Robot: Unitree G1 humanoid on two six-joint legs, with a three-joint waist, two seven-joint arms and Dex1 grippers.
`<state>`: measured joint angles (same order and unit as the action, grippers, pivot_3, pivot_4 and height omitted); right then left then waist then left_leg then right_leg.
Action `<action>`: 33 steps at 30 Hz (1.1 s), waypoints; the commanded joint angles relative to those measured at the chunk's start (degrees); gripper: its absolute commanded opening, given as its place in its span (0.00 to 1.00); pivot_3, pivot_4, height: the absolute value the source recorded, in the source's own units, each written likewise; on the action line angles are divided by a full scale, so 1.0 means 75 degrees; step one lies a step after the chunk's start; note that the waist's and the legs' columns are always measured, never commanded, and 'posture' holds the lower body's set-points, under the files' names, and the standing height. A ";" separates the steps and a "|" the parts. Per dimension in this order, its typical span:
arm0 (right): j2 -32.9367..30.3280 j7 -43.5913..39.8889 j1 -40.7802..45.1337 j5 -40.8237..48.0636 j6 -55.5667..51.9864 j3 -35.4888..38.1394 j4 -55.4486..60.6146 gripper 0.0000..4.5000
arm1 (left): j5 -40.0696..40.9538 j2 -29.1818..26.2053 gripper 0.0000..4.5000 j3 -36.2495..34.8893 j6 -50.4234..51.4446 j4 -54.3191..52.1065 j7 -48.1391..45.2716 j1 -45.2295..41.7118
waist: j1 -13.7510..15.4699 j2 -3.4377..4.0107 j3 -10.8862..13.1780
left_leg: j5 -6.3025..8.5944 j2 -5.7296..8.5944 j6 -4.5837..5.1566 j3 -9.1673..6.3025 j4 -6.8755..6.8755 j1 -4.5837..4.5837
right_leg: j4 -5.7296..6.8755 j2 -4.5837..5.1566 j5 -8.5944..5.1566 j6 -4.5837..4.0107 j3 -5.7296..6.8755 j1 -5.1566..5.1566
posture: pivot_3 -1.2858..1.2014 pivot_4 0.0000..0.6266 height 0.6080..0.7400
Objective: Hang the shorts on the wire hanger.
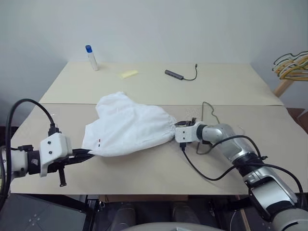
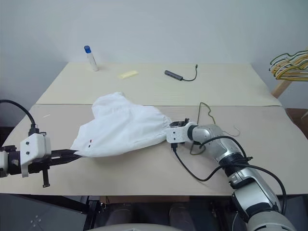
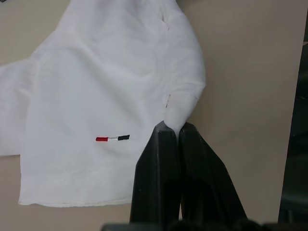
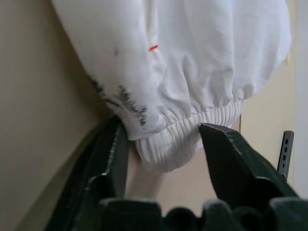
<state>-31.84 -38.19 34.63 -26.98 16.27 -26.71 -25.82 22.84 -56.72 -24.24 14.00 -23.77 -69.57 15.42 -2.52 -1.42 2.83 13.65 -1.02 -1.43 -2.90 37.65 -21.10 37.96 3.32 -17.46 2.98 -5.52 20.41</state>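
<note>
- Beige flat bench [image 1: 144,178] carries everything, largest first.
- White cloth shorts [image 1: 127,126] with a ribbed elastic waistband lie mid-bench, hem left, waistband right.
- Thin dark wire hanger [image 1: 208,111] lies right of the waistband.
- Left claw [image 3: 179,129] is clamped shut on a fold of the shorts' hem.
- Right claw [image 4: 166,139] stands part-open around the waistband, one finger touching the cloth.
</note>
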 commanded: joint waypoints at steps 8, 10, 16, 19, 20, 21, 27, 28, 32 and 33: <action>-0.0279 -0.0107 -0.0085 0.0089 0.0050 0.0348 0.0536 0.00 | -0.0352 -0.0167 0.00 0.0091 -0.0319 0.0269 0.0053 -0.0192 | 0.0001 0.0001 0.0001 | 0.0000 0.0000 0.0000 0.0000 0.0000 -0.0001 | 0.0000 0.0000 0.0000 0.0000 0.0000 0.0002 | 0.53 0.00 1.00; -0.0503 -0.0378 -0.0309 0.0242 -0.0126 0.0494 0.1097 0.00 | -0.0416 -0.0137 0.00 0.0137 -0.0354 0.0348 0.0082 -0.0221 | 0.0018 0.0001 0.0001 | 0.0000 0.0001 0.0000 -0.0002 0.0000 -0.0004 | -0.0001 0.0000 -0.0001 0.0000 0.0002 0.0003 | 0.53 0.00 1.00; -0.2076 -0.2817 -0.1598 0.1742 -0.1083 0.0933 0.4132 0.00 | -0.0748 -0.0471 0.00 0.0058 -0.0694 0.0529 -0.0539 0.0412 | 0.0059 0.0004 0.0003 | 0.0000 0.0002 0.0000 -0.0001 -0.0002 -0.0011 | -0.0006 0.0004 -0.0003 0.0002 0.0002 0.0007 | 0.53 0.00 1.00; -0.2671 -0.3638 -0.2005 0.2564 -0.1699 0.1169 0.5360 0.00 | -0.0941 -0.0575 0.00 0.0233 -0.1017 0.0690 -0.0650 0.0508 | 0.0052 0.0003 0.0003 | 0.0000 -0.0003 0.0000 0.0004 -0.0002 -0.0004 | -0.0005 0.0004 -0.0007 0.0003 0.0002 0.0001 | 0.53 0.00 1.00; -0.2758 -0.3801 -0.2054 0.2800 -0.1912 0.1231 0.5636 0.00 | -0.0962 -0.0582 0.00 0.0314 -0.1065 0.0736 -0.0669 0.0453 | 0.0046 0.0002 0.0003 | 0.0000 -0.0007 0.0000 0.0006 -0.0002 0.0003 | -0.0006 -0.0001 -0.0013 0.0005 0.0003 -0.0006 | 0.53 0.00 1.00; -0.2807 -0.3947 -0.2056 0.3031 -0.2146 0.1279 0.5846 0.00 | -0.0968 -0.0570 0.00 0.0431 -0.1106 0.0783 -0.0664 0.0328 | 0.0043 0.0003 0.0003 | 0.0000 -0.0010 0.0000 0.0007 -0.0001 0.0010 | -0.0006 -0.0004 -0.0027 0.0021 0.0004 -0.0013 | 0.53 0.00 1.00; -0.1612 -0.2983 -0.0410 0.2805 -0.3657 0.1403 0.4696 0.00 | -0.2313 0.0744 0.00 0.2077 -0.1113 0.2256 0.1641 -0.3343 | 0.0167 0.0001 0.0004 | 0.0000 -0.0003 0.0000 0.0002 0.0008 0.0017 | -0.0001 -0.0006 -0.0034 0.0041 0.0011 -0.0020 | 0.52 0.00 1.00; -0.1299 -0.2533 0.0141 0.2602 -0.3904 0.1490 0.4206 0.00 | -0.2721 0.1059 0.00 0.2262 -0.1063 0.2743 0.2295 -0.4215 | 0.0196 -0.0004 0.0002 | -0.0002 0.0000 0.0001 -0.0001 0.0016 0.0013 | 0.0002 -0.0008 -0.0023 0.0040 0.0011 -0.0019 | 0.52 0.00 1.00; -0.0146 -0.0251 0.2743 0.2295 -0.4613 0.2351 0.2195 0.00 | -0.3607 0.1830 0.00 0.2228 -0.0887 0.4749 0.4848 -0.7701 | 0.0219 -0.0023 -0.0001 | -0.0009 0.0012 -0.0007 -0.0024 0.0020 -0.0043 | 0.0018 -0.0009 0.0030 0.0002 0.0012 0.0056 | 0.52 0.00 1.00; -0.0026 0.0320 0.3214 0.2185 -0.4477 0.2531 0.1809 0.00 | -0.3653 0.1870 0.00 0.2105 -0.0953 0.5191 0.5298 -0.8353 | 0.0212 -0.0030 -0.0005 | -0.0024 0.0018 -0.0031 -0.0037 0.0024 -0.0134 | 0.0038 -0.0004 0.0046 -0.0003 0.0014 0.0148 | 0.52 0.00 1.00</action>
<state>-31.45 -42.08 55.89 -9.61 -17.35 -12.33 -10.56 -3.39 -41.96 -5.35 7.78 13.41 -35.84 -43.87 -0.92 -1.64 2.79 13.26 -0.85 -2.01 -3.17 37.84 -22.67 38.68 3.37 -17.03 2.98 -5.42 22.35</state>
